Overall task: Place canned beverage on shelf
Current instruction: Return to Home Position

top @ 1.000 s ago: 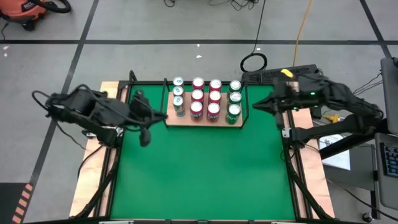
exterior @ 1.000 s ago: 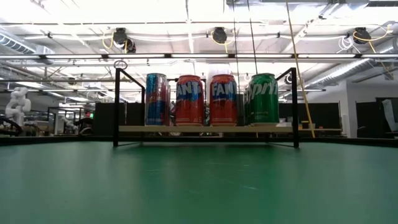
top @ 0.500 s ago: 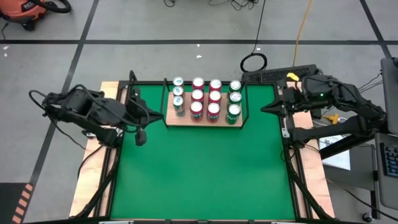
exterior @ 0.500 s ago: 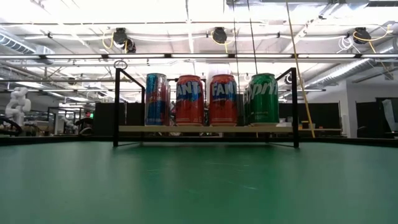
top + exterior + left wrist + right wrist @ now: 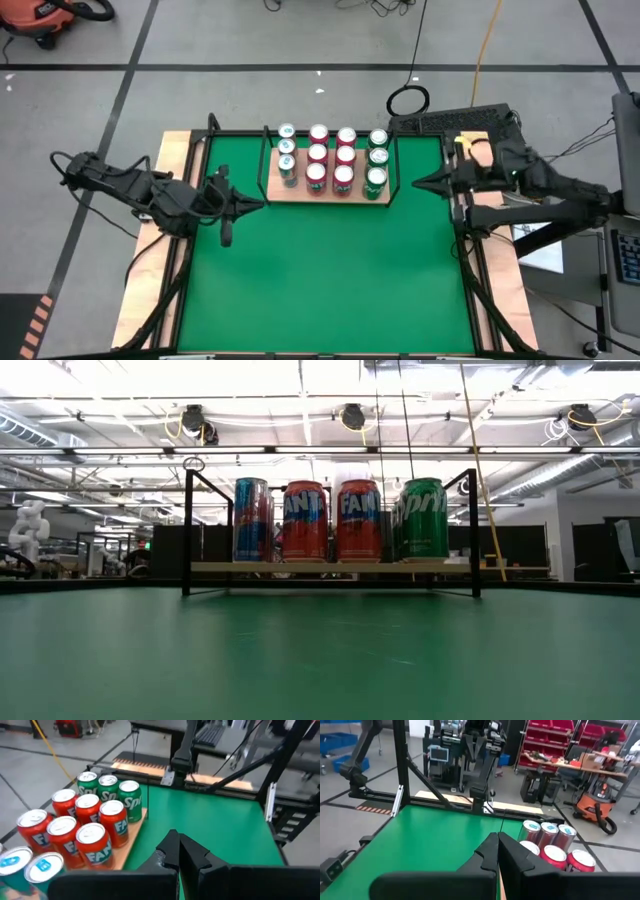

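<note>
Overhead, unlike low view — left fingers [image 5: 248, 203], right fingers [image 5: 425, 183] flank the shelf [image 5: 352, 194], clenched.

The left arm [image 5: 150, 190] lies stretched high on its own side, the left gripper [image 5: 250, 203] pointing inward toward the other arm, its fingers [image 5: 170, 849] pressed together with nothing between them. The right arm [image 5: 550, 186] mirrors it opposite, the right gripper [image 5: 420, 183] aimed inward, its fingers [image 5: 490, 851] likewise closed and empty.

Robotics workshop: red parts bins [image 5: 547, 740], orange shop vacuum [image 5: 587, 802], concrete floor [image 5: 250, 100], overhead strip lights [image 5: 330, 375]
</note>
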`<state>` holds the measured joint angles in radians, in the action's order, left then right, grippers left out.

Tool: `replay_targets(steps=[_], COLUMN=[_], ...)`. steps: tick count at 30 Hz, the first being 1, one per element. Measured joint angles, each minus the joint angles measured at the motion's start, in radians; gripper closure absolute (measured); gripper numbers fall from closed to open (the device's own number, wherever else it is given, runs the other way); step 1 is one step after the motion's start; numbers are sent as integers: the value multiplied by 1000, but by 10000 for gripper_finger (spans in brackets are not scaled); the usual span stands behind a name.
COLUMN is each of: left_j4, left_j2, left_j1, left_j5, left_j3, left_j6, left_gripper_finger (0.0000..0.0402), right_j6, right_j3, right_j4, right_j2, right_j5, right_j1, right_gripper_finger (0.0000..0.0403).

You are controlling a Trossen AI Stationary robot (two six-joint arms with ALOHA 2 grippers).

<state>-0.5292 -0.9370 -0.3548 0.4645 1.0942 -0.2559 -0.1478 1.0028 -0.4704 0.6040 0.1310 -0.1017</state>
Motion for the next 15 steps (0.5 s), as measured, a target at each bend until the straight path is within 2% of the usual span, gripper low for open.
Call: replay_targets(steps=[3,8,15], left_j4=[74,101,101], left_j2=[94,241,454], left_j1=[-1,-1,0], left_j5=[-7,-11,-17], left_j3=[-128,-293,-466], left_j6=[1,23,34], left_gripper_finger=[401,401,401], right_j6=[0,8,35], right_j3=[-122,-333,-604], right_j4=[79,206,439], right_j2=[-61,-152,-248], right_j5=[0,6,123], right_j1=[0,0,0], right_gripper_finger=[403,403,403])
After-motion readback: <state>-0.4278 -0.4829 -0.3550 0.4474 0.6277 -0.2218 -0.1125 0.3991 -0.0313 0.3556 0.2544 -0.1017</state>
